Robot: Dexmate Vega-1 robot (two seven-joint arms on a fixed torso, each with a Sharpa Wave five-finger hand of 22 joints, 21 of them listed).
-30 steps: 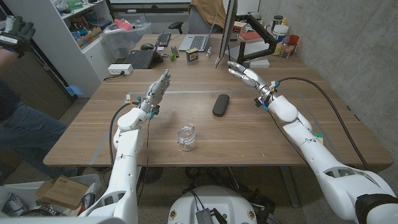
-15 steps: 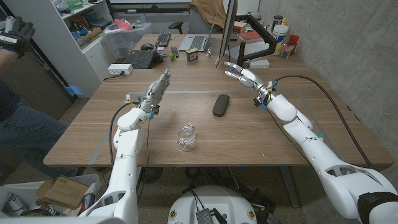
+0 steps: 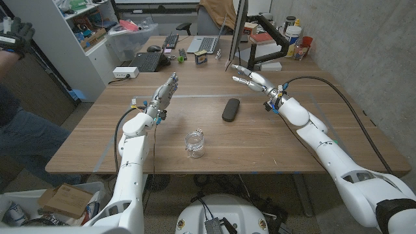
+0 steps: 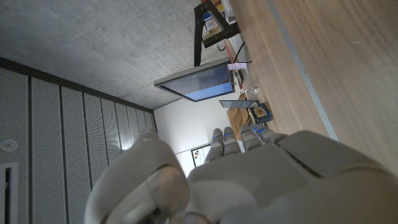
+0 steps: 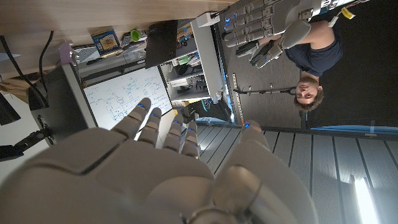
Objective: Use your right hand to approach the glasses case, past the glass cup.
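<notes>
Right hand (image 3: 251, 78): up off the table on the far right, fingers spread and holding nothing, just past the far end of the glasses case
Left hand (image 3: 166, 91): raised on the left side, fingers straight and close together, nothing in it either
Glass cup (image 3: 194, 143): nearest thing, sitting near the front edge around the middle. Clear glass, so breakable and probably slick, I'd steer wide of it
Glasses case (image 3: 230, 109): dark, long, lying flat mid-table, further back and a bit right of the cup, well apart from it. Looks like a hard shell, so I'd guess light, stiff and a bit smooth. Best bet is probably grabbing across the narrow width around the middle
Open room: lots of bare table (image 3: 273, 143) all around the case, nothing touching it
Edges: case is well in from every edge, so little risk of knocking it off
Far end: keyboard (image 3: 148, 61), laptop (image 3: 205, 44) and monitor (image 3: 238, 29) crowd the back, so I'd keep the hand from drifting further that way
</notes>
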